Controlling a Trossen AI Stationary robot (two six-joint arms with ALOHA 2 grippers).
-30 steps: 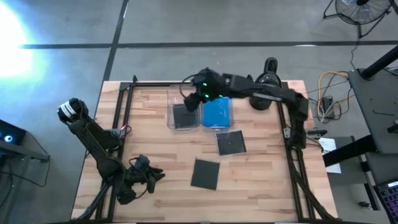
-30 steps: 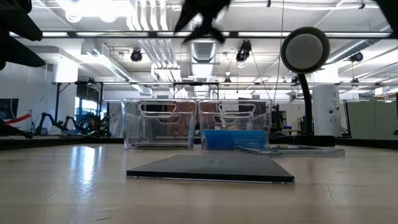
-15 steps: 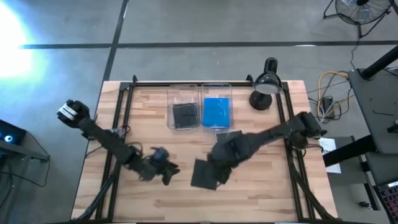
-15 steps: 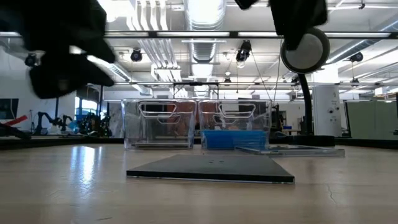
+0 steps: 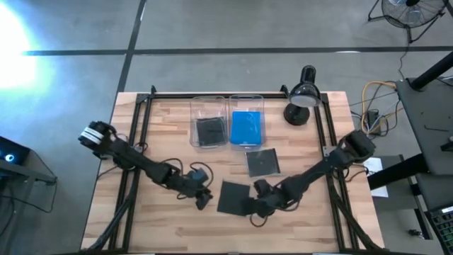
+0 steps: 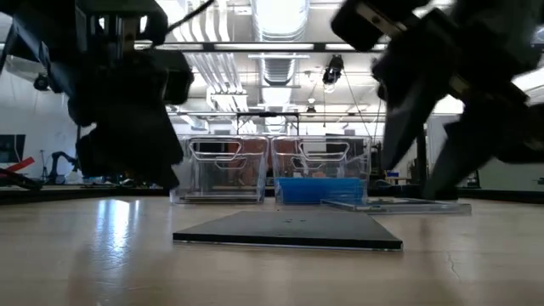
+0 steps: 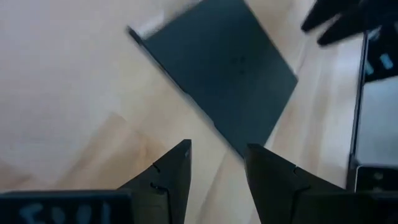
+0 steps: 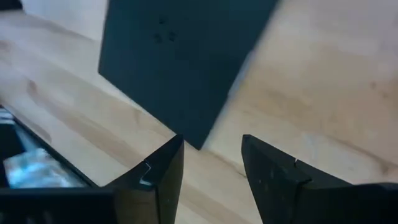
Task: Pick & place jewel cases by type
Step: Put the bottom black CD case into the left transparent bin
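A dark jewel case (image 5: 233, 197) lies flat on the wooden table near its front; it also shows in the low view (image 6: 289, 229). My left gripper (image 5: 203, 197) is open just left of it, with the case ahead of its fingers (image 7: 217, 146). My right gripper (image 5: 255, 207) is open at the case's right near corner (image 8: 211, 140). Neither touches the case. A second dark case in a clear shell (image 5: 262, 161) lies flat behind it. Another dark case (image 5: 209, 131) lies in the left clear bin, and blue cases (image 5: 246, 127) lie in the right bin.
Two clear bins (image 5: 201, 106) stand side by side at the table's far middle. A black desk lamp (image 5: 301, 99) stands at the far right corner. Black frame rails (image 5: 141, 134) run along the left and right table edges.
My right gripper has gone from above the bins toward the table's near edge and down, to the right side of the dark case. My left gripper has gone toward the table's right edge and come down beside the case's left side. The cases have not moved.
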